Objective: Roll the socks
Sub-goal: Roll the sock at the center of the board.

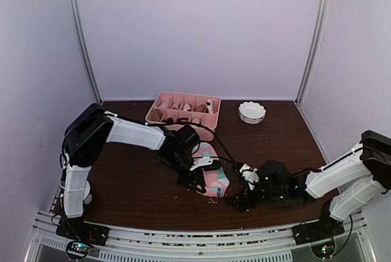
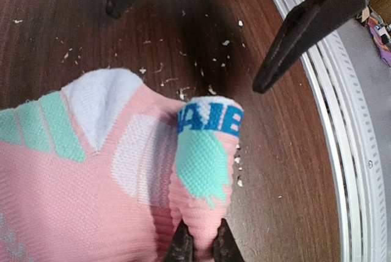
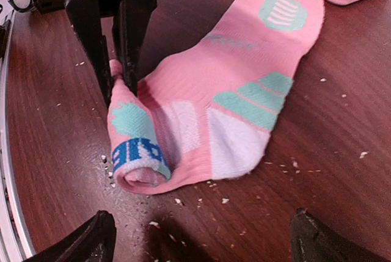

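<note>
Nearest the overhead lens runs the rail (image 1: 201,240) that carries both arm bases, and beyond it spreads the dark wooden table (image 1: 134,182). Over it the left arm (image 1: 131,132) and right arm (image 1: 333,176) reach inward and meet near the middle.

Between them lies the pink sock (image 3: 232,91), flat on the wood. Its long axis runs from a turned-over cuff end (image 3: 137,146) close to the right arm, obliquely away toward the pink tray (image 1: 183,94) at the back. A white bowl (image 1: 252,118) stands beside that tray, well apart from the work. The cream sock I cannot pick out in any view.

The left gripper (image 2: 201,247) is pinched nearly closed on a fold of the pink sock just behind the cuff end, so that end stands up as a small hump. The right gripper (image 3: 204,237) is spread wide and holds nothing (its two fingers frame the cuff from the near side without touching it).

So the roll looks barely begun. The left arm is in contact, and the cuff sits straight ahead of the right jaws. Rolling should travel along the sock's length, toward the toe.

Pale crumbs (image 3: 223,200) speckle the wood around the cuff.
</note>
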